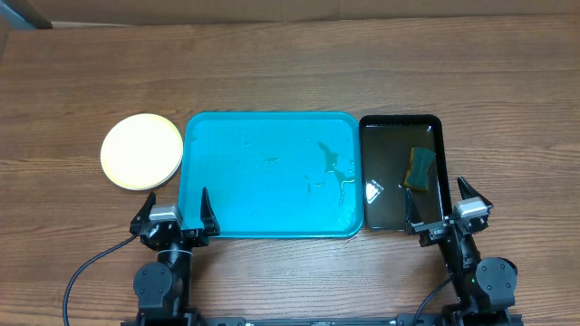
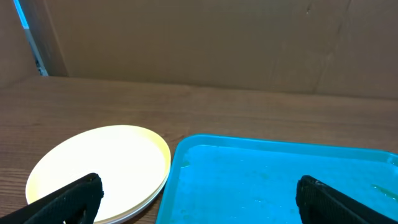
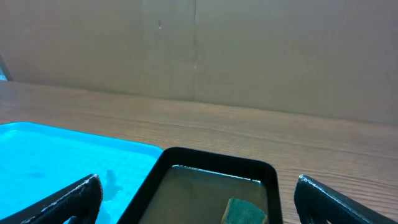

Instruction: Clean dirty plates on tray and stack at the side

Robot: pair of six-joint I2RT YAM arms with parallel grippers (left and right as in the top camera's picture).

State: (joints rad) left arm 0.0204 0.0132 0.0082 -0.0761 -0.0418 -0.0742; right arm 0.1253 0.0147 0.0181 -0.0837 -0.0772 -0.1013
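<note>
The left gripper (image 1: 177,210) and right gripper (image 1: 441,206) both gape wide, grasping nothing, the stacked pale yellow round plates (image 1: 141,151) just ahead-left of the left one.

**Plates and two trays share a wooden surface**

A brown wood-grain surface (image 1: 290,63) carries a stack of round plates (image 1: 141,151), pale yellow on top, at left. Just beside it lies the turquoise tray (image 1: 245,181), centre, and a narrower black tray (image 1: 385,172) sits close against that tray's right edge.
</note>
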